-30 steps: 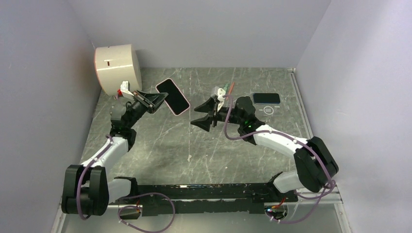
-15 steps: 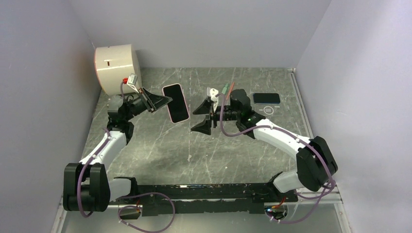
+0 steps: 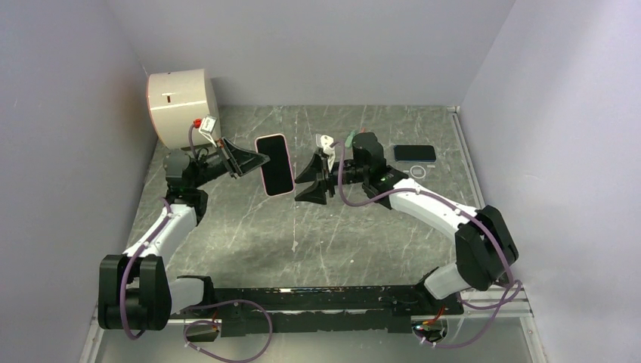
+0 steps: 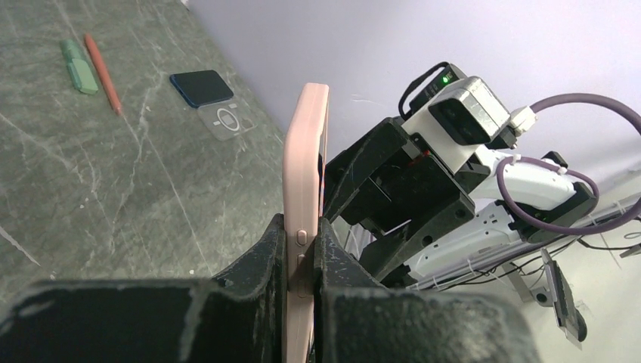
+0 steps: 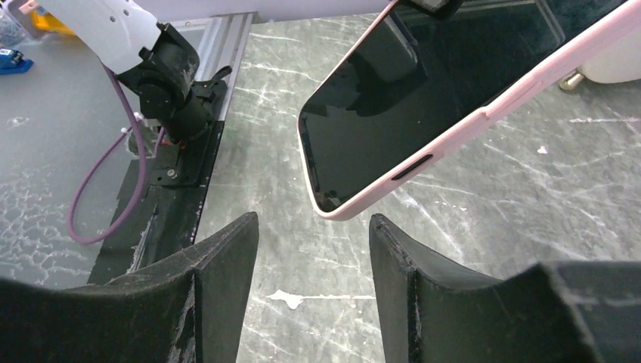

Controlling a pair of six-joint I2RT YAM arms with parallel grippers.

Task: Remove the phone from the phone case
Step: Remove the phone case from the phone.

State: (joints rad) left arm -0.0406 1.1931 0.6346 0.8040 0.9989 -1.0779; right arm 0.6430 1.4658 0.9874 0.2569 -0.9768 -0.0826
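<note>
**Phone held up, right side empty**

My left gripper [image 4: 301,234] is clamped tight on the pink case [image 4: 304,151], with the phone [image 5: 393,106] inside it, up off the table [image 3: 249,219]. My right gripper [image 5: 311,227] is partly open and empty, the case corner just ahead of it. Risk: it pinches the case rim instead of the phone, or drags the case out of the left grip.

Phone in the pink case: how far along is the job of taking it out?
Done: the left gripper holds the cased phone up off the table, fingers shut on the pink case. In hand: the right gripper, open, faces its free end without touching. Left: separating phone and case.
</note>
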